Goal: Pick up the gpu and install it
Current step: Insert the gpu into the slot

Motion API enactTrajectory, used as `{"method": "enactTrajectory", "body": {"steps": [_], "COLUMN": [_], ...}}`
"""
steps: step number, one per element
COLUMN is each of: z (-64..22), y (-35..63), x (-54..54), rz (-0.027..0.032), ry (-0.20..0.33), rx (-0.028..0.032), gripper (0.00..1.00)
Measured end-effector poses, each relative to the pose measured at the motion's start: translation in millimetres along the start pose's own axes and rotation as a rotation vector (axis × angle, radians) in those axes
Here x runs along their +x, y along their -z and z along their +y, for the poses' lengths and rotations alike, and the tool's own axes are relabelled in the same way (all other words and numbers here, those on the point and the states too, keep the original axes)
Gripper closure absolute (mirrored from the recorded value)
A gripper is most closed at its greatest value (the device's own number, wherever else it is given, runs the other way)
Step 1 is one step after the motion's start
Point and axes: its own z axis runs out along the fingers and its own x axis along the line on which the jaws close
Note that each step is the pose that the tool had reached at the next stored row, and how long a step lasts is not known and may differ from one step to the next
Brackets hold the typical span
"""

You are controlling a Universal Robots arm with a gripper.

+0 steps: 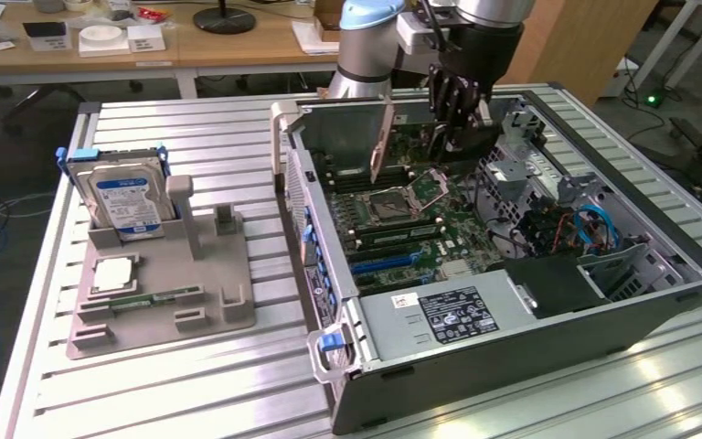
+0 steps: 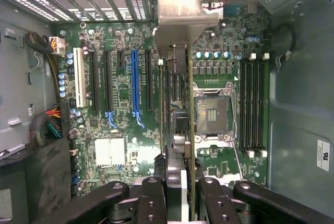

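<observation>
Grey metal computer case (image 1: 485, 366) lies open on the slatted table (image 1: 205, 393). At the exterior view's left, a holder tray (image 1: 162, 306) carries a blue-labelled hard drive (image 1: 125, 197). Farther in, over the motherboard (image 1: 412, 229), the gripper (image 1: 455, 114) is clamped on the gpu (image 2: 177, 78), which stands on edge with its silver bracket toward the rear slots.

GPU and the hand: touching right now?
Touching. Wrist view: the hand has its fingers pressed on both faces of the GPU, edge-on between them, no gap visible.
</observation>
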Motion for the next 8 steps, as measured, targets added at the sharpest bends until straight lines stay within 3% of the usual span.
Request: {"method": "enactTrajectory", "body": {"steps": [8], "z": [1.6], "y": [-2.0], "x": [0.1], "rz": [-0.0001], "ry": [0.0], "rx": [0.0019], "gripper": [0.71]}}
